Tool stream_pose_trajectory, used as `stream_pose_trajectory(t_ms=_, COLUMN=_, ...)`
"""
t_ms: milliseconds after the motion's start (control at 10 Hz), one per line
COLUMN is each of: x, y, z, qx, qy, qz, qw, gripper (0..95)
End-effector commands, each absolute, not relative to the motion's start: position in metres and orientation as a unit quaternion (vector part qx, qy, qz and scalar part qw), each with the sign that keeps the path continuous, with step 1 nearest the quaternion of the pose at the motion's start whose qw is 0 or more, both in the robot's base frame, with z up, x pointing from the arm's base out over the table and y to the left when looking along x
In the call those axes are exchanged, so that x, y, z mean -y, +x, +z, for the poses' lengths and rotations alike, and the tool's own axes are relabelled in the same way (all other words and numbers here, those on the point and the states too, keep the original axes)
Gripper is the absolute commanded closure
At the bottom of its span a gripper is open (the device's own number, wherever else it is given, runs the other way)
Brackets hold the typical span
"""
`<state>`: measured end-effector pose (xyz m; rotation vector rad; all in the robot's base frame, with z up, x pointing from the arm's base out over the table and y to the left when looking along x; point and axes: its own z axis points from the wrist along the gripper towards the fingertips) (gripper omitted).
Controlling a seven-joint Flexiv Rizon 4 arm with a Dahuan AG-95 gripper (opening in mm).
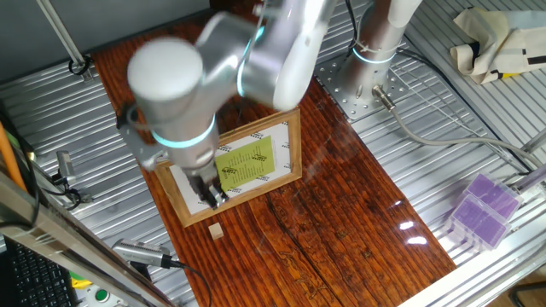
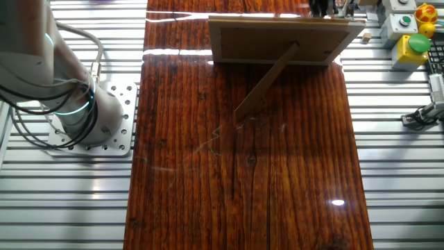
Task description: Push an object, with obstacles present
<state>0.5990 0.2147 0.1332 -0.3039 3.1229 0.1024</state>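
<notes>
i can't tell how the jaws stand; the gripper [image 1: 209, 194] hangs over the picture frame [image 1: 290, 170]'s near corner. the wooden cube [image 1: 217, 231] sits on the table [image 1: 341, 230] just beside that corner, apart from the fingers.

My tool [image 1: 209, 194] hangs over the picture frame's [image 1: 286, 152] near corner. The cube [image 1: 216, 231] sits on the bench [image 1: 341, 230] just before it, apart from the frame.
</notes>
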Motion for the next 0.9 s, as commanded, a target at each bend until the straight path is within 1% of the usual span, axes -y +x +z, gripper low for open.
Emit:
stream_pose_trajectory(t_ms=100, x=-0.214, y=0.597, z=0.122, qx=-0.995, qy=-0.099, qz=0.030, qw=0.003, gripper=95.0)
stream_pose_trajectory(t_ms=900, x=-0.220, y=0.598, z=0.084, qx=-0.995, qy=-0.095, qz=0.027, qw=0.002, gripper=95.0)
